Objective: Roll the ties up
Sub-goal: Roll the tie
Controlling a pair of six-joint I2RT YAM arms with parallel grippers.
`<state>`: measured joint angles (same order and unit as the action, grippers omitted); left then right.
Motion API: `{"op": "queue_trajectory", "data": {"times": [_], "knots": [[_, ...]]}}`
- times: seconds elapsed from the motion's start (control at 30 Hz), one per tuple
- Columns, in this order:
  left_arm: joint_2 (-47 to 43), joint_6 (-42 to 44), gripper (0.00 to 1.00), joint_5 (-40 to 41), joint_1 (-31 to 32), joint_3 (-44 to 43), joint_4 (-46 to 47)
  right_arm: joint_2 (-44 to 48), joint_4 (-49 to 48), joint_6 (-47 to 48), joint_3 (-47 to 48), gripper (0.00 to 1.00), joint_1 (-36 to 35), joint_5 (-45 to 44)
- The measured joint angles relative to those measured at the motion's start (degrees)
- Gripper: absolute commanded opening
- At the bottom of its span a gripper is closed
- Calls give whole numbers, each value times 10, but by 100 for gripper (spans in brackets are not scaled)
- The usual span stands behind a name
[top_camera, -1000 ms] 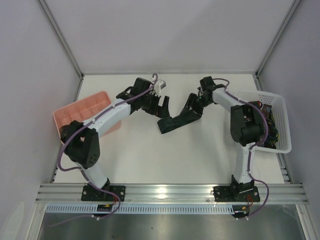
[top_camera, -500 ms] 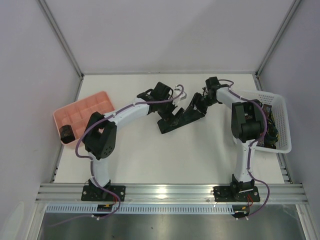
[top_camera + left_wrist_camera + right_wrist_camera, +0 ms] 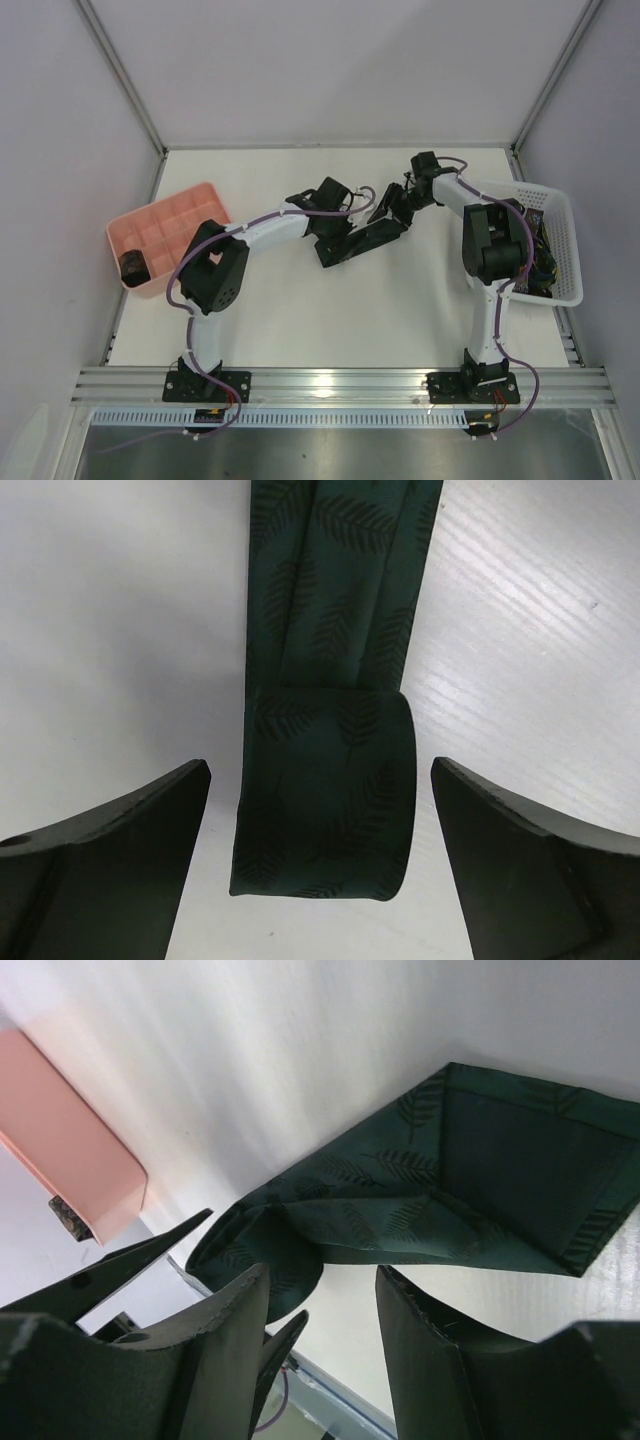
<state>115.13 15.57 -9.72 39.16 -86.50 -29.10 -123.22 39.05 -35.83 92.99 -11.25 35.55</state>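
Note:
A dark green leaf-patterned tie (image 3: 372, 236) lies slantwise on the white table mid-scene. Its left end is folded back on itself (image 3: 322, 810) and sits flat between the fingers of my left gripper (image 3: 320, 772), which is wide open and touches nothing. My right gripper (image 3: 322, 1295) hovers open over the tie's broad pointed end (image 3: 470, 1185), with bare table between its fingers. From above, the left gripper (image 3: 338, 240) and the right gripper (image 3: 386, 212) stand at opposite ends of the tie. A small dark rolled coil (image 3: 133, 266) rests in the pink tray.
The pink compartment tray (image 3: 170, 215) stands at the left edge. A white lattice basket (image 3: 562, 240) with more dark ties sits at the right edge. The left gripper's fingers (image 3: 150, 1260) show in the right wrist view, close to the right fingers.
The left arm has brought its open gripper down around the tie's folded end. The right gripper has stayed at the wide end and narrowed slightly.

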Motion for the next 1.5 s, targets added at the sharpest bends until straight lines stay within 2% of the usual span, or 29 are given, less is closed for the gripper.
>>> {"op": "queue_trajectory", "data": {"times": [0.4,0.6,0.7,0.77,0.83,1.03,1.23,1.5], "knots": [[19,0,96,29,1,7,20,-6,-3,-7,21,49,-24,4],[44,0,91,25,1,7,17,-21,-4,-18,33,40,-34,3],[45,0,82,23,1,7,17,-28,-5,-24,33,33,-38,-3],[45,-1,70,23,1,7,17,-34,-5,-30,33,27,-40,-11],[45,0,61,24,1,7,17,-40,-4,-33,33,25,-41,-22],[45,0,60,25,0,7,16,-57,5,-37,33,23,-41,-64],[36,0,57,24,0,22,29,-60,16,-45,36,22,-40,-75],[1,2,57,18,0,63,42,-62,24,-44,40,22,-37,-79]]}}
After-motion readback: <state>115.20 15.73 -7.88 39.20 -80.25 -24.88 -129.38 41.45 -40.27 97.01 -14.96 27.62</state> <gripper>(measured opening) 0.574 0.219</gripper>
